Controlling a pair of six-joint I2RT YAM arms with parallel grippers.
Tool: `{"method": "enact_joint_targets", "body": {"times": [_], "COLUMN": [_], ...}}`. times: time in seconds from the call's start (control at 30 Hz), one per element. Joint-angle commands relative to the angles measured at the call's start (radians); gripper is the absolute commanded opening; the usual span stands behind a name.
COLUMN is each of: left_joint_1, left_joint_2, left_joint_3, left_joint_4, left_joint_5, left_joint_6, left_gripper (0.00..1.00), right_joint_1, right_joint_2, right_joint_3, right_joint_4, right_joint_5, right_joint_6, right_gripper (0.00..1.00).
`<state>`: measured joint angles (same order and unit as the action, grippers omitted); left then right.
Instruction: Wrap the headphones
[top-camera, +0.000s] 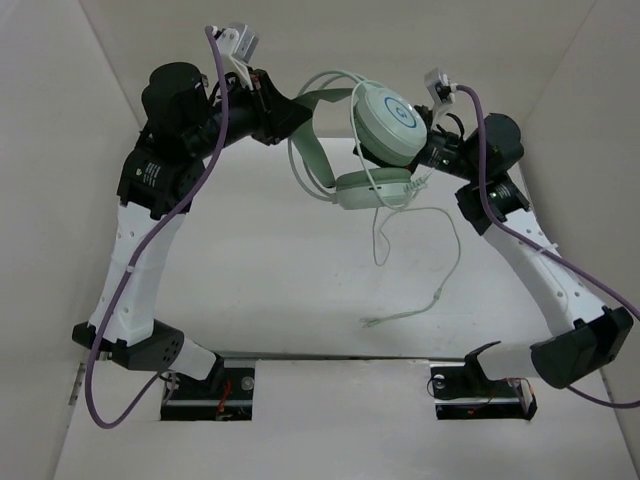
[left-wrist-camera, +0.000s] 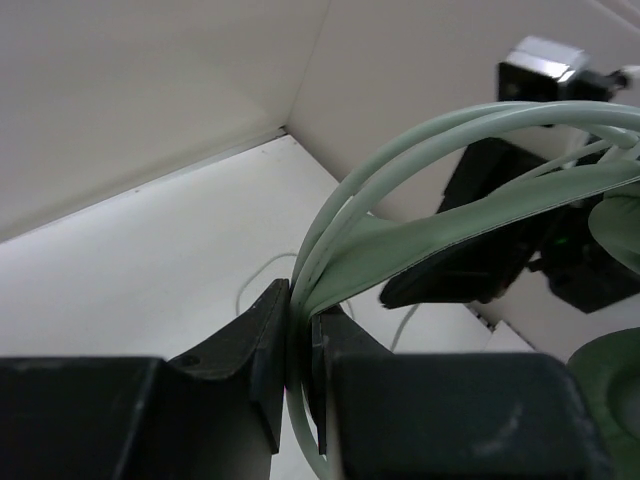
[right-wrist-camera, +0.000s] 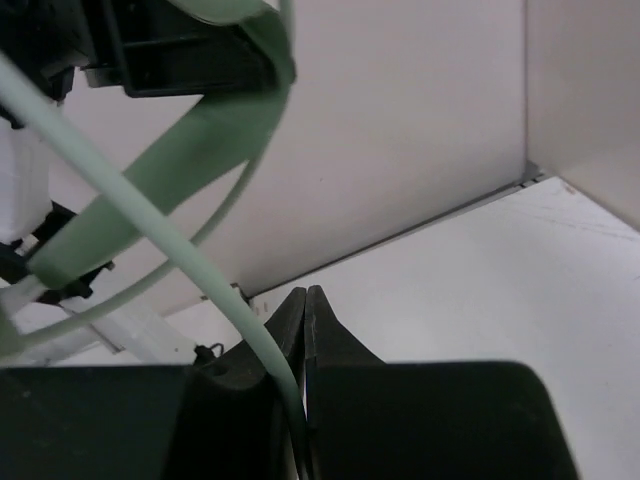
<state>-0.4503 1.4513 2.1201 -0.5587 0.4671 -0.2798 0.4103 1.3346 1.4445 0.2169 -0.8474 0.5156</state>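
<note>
The pale mint-green headphones (top-camera: 388, 122) hang in the air between both arms. One earcup faces up and the second earcup (top-camera: 372, 188) sits below it. My left gripper (top-camera: 303, 112) is shut on the thin headband (left-wrist-camera: 420, 230), which runs out from between its jaws (left-wrist-camera: 302, 320). My right gripper (top-camera: 428, 150) sits behind the upper earcup. Its jaws (right-wrist-camera: 307, 300) are closed tip to tip, with the thin pale cable (right-wrist-camera: 150, 235) pinched low between them. The rest of the cable (top-camera: 440, 280) dangles in loops, and its plug end (top-camera: 372, 321) lies on the table.
White walls (top-camera: 60, 150) enclose the table on the left, back and right. Thick purple robot cables (top-camera: 130, 280) run along both arms. The arm bases (top-camera: 210, 385) are bolted at the near edge.
</note>
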Motion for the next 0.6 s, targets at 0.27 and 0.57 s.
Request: {"method": "enact_joint_targets", "body": {"times": [0.27, 0.57], "left_joint_1": [0.014, 0.112], "left_joint_2": [0.024, 0.078], "left_joint_3": [0.135, 0.233], "left_joint_4": [0.109, 0.144], "left_joint_5": [0.108, 0.099], "left_joint_6": [-0.206, -0.237], "left_gripper": [0.0, 0.0], "right_joint_1": [0.005, 0.12], "right_joint_2": [0.143, 0.144], "right_joint_3": [-0.024, -0.15], "right_joint_4": [0.352, 0.409], "right_joint_5": [-0.041, -0.045], "right_joint_6": [0.325, 0.389], "right_gripper": [0.1, 0.14]}}
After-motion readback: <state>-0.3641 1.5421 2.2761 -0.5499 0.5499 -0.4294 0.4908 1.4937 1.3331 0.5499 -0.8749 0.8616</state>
